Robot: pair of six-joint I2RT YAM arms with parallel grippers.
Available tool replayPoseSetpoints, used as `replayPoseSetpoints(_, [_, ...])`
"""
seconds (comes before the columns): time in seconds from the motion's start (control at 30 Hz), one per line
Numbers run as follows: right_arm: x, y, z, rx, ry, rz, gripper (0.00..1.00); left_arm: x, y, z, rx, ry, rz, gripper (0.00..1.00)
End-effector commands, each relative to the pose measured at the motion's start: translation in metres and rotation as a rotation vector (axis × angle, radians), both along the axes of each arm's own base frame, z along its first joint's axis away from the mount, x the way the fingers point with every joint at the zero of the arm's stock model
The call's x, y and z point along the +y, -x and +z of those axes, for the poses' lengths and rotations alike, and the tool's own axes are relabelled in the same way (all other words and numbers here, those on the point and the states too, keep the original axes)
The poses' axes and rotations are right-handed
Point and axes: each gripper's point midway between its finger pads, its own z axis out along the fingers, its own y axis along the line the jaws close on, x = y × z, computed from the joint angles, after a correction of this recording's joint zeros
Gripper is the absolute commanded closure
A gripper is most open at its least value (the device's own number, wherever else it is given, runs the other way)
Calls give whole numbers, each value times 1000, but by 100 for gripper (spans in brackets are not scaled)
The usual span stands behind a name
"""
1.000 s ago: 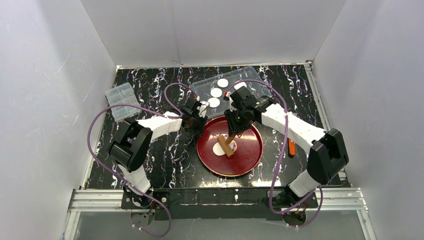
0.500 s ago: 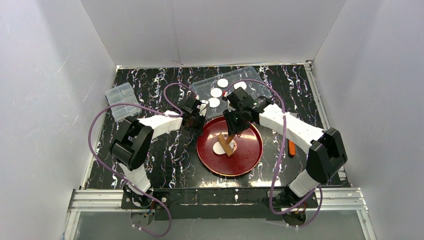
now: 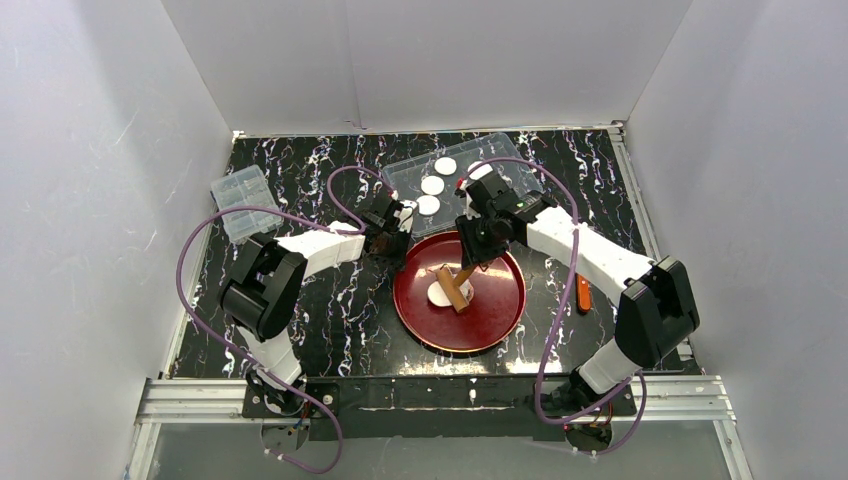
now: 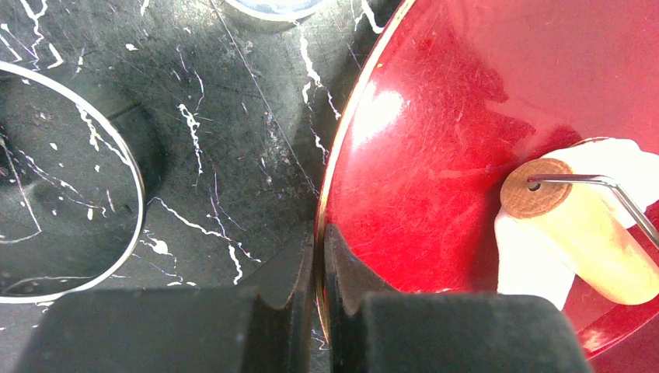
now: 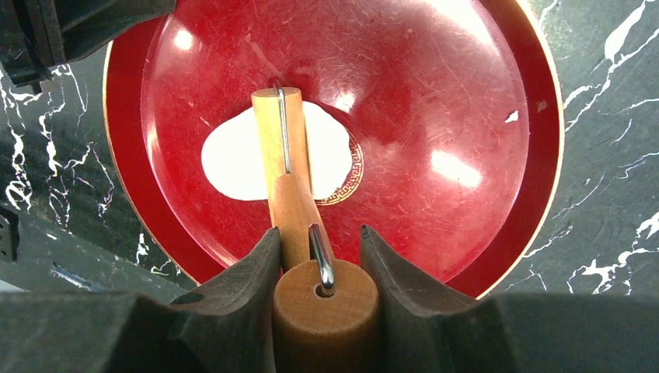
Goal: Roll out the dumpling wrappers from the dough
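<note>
The dough (image 3: 437,295) lies as a flat white patch on the red plate (image 3: 500,312). A wooden roller (image 3: 452,288) rests across it. My right gripper (image 3: 472,255) is shut on the roller's handle (image 5: 326,307), with the roller head (image 5: 270,132) on the dough (image 5: 233,159). My left gripper (image 4: 319,233) is shut on the plate's left rim (image 4: 342,132), one finger on each side of it. Several round dumpling wrappers (image 3: 432,185) lie in the clear tray (image 3: 510,150) behind the plate.
A clear lidded box (image 3: 243,200) stands at the back left. An orange tool (image 3: 583,297) lies right of the plate. A metal ring (image 4: 138,179) sits on the black marble table just left of the plate rim, another (image 4: 272,9) beyond it.
My left gripper's jaws have closed on the plate rim. The right arm has shifted slightly to the right, with the roller still on the dough.
</note>
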Motion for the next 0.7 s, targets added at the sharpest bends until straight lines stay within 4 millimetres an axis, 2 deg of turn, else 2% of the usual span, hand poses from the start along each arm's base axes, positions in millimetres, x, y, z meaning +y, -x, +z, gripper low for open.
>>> replayPoseSetpoints(0.0, [-116,-16,-56,-32,547,-68,99,29,23,-31,66,-142,-21,100])
replayPoseSetpoints(0.13, [-128,-19,-52,-36,555,-90,99,29,23,-30,59,-143,-19,100])
replayPoseSetpoints(0.47, [-147,-17,-59,-15,572,-118,99,30,21,-27,47,-144,-20,100])
replayPoseSetpoints(0.67, [-158,-21,-50,-28,573,-147,99,29,21,-26,43,-140,-22,100])
